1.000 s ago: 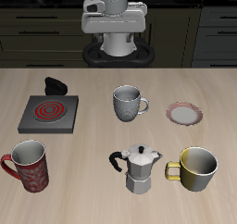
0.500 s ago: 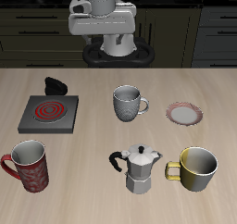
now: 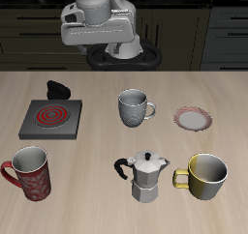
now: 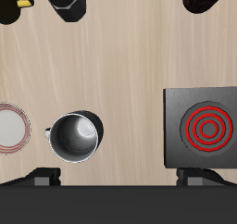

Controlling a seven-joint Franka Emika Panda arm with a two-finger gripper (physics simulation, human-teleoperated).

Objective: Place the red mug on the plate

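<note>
Three mugs on the desk (image 3: 97, 93), none bearing writing.

The red mug (image 3: 30, 174) stands upright near the desk's front edge, before the square burner (image 3: 51, 117) and well apart from the plate (image 3: 193, 118) across the desk. Only the exterior view shows all of it, of the moka pot (image 3: 146, 175) and of the yellow mug (image 3: 207, 176). The wrist view shows the grey-white mug (image 4: 75, 136) between plate and burner. The pincer hangs high; whether open or closed, I cannot tell.
</note>
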